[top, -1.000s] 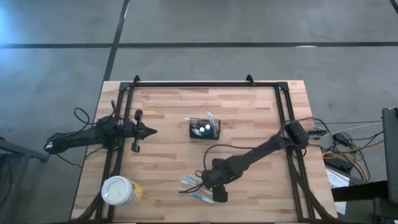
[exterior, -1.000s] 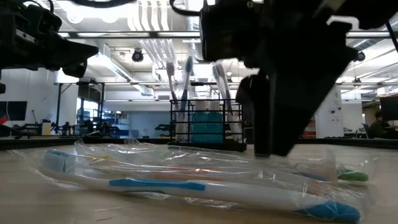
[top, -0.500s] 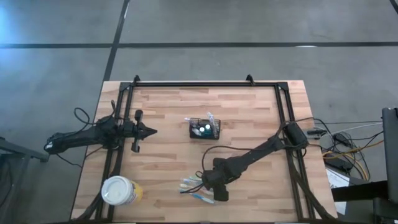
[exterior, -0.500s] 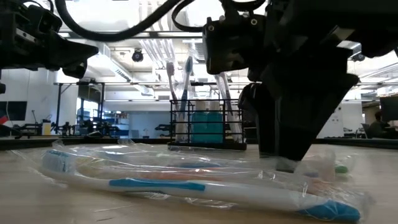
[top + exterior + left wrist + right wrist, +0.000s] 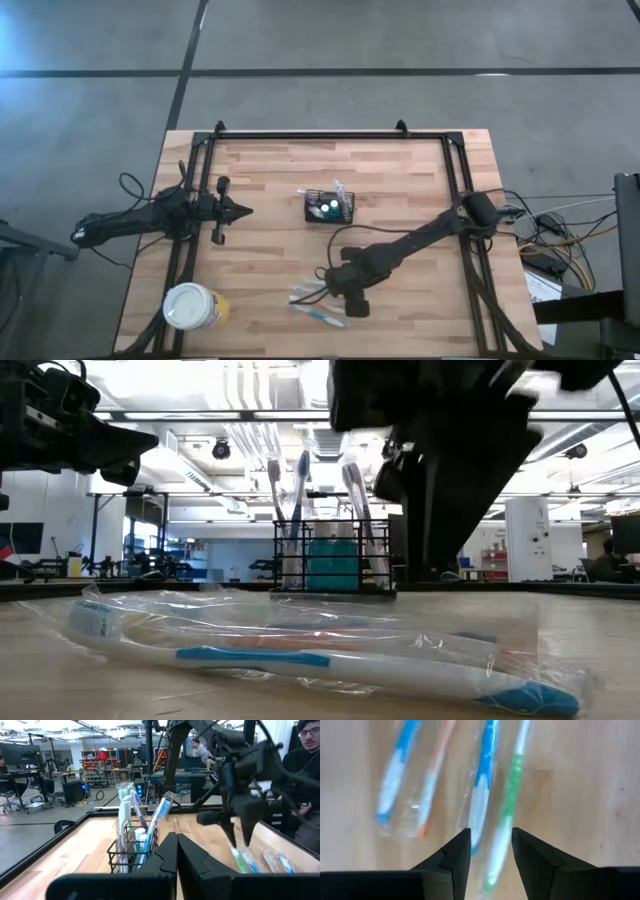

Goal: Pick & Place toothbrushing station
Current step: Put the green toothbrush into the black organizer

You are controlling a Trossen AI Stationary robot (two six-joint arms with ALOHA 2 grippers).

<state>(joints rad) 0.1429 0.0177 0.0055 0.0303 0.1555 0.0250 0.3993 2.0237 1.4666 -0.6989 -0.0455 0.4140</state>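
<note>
The toothbrushing station [image 5: 329, 208], a black wire-mesh basket holding upright toothbrushes, stands near the middle of the desk [image 5: 400, 180]. The right gripper [image 5: 491, 842] hangs above wrapped toothbrushes [image 5: 315, 305] lying at the near desk edge; its fingers are parted and hold nothing. The left gripper [image 5: 240, 210] waits left of the basket, fully closed and empty. A white-lidded tub [image 5: 192, 306] occupies the near-left corner.

Both arms are matte black all over, chunky joints with loose black cables looping off them, and each gripper's two fingers [image 5: 457, 852] are dark angular wedges.
</note>
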